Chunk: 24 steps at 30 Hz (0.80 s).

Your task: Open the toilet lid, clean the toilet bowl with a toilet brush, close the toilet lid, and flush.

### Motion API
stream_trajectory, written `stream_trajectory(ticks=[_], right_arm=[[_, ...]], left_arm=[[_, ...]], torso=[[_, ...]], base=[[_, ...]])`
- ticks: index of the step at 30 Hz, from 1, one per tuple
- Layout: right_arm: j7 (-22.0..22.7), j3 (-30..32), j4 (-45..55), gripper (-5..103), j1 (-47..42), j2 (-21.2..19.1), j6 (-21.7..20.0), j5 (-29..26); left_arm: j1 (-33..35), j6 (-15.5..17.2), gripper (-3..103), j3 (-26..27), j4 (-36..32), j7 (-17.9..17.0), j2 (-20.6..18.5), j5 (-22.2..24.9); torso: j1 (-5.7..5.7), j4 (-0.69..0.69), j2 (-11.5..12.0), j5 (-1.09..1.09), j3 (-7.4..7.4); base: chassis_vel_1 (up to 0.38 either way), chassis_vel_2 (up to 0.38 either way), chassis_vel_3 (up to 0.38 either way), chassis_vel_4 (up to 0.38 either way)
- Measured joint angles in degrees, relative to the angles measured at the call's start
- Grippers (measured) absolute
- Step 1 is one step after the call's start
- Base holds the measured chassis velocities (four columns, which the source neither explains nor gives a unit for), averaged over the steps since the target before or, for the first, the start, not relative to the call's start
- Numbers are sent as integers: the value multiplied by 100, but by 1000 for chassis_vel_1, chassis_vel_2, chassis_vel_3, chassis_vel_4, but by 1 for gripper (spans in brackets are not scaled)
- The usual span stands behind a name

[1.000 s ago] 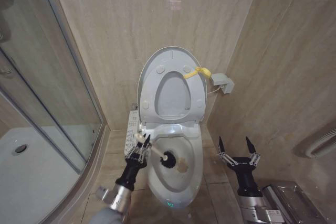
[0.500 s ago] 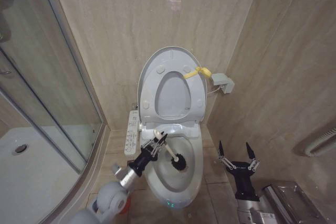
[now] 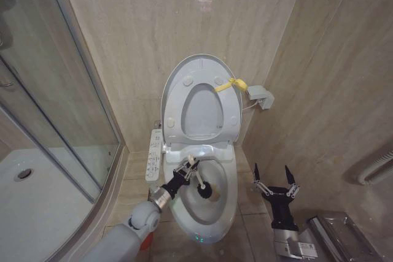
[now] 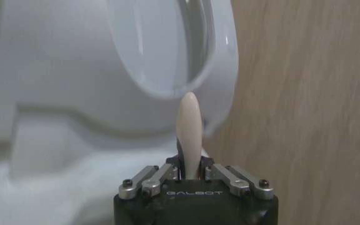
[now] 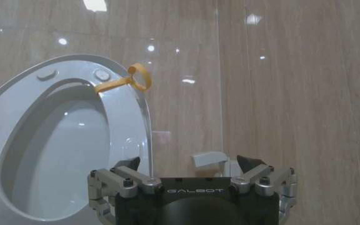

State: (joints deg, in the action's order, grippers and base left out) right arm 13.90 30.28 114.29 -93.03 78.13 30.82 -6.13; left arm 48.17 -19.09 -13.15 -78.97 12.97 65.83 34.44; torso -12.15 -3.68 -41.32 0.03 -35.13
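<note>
The toilet lid (image 3: 198, 65) stands raised against the wall with the seat ring folded up against it, a yellow strap (image 3: 232, 84) at its edge; the lid (image 5: 73, 65) also appears in the right wrist view. Below it the toilet bowl (image 3: 226, 204) is open, a brownish stain inside and a green light at its front. My left gripper (image 3: 187, 168) is shut on the white handle of the toilet brush (image 3: 204, 191), whose black head rests inside the bowl. The handle (image 4: 188, 126) sticks out between the fingers. My right gripper (image 3: 271, 177) hangs open to the right of the bowl.
A long white button panel (image 3: 153, 154) runs along the bowl's left side. A glass shower enclosure (image 3: 55, 115) and white tray (image 3: 37, 207) fill the left. A grey box (image 3: 259, 96) sits on the right wall. A metal bin (image 3: 341, 234) stands at the lower right.
My left gripper has carried the brush farther over the bowl, toward the back and right, with the head shifting across the inside. The right gripper has dropped slightly.
</note>
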Motion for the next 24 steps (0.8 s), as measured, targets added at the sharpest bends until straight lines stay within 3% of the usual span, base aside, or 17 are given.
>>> stream_trajectory(ticks=[5, 8, 15, 24], right_arm=[[-2, -14, -31, 100, 37, -64, 20, -22], [-4, -22, -63, 100, 72, -83, 24, -27], [-25, -98, -256, 100, 244, -97, 27, -32], [-46, -118, -430, 100, 368, -88, 27, -31]], left_arm=[[-116, -82, 19, -217, 507, -146, 176, -300], [-111, -80, 19, -297, 631, -210, 191, -393], [-120, -71, 19, -334, 637, -274, 199, -570], [62, 37, 19, -293, -417, -232, 131, 37]], torso=[[2, 1, -2, 1, 2], [1, 5, -1, 0, 0], [1, 0, -2, 1, 1], [0, -2, 0, -2, 0]], base=[[0, 0, 0, 0], [0, 0, 0, 0], [0, 0, 0, 0], [0, 0, 0, 0]])
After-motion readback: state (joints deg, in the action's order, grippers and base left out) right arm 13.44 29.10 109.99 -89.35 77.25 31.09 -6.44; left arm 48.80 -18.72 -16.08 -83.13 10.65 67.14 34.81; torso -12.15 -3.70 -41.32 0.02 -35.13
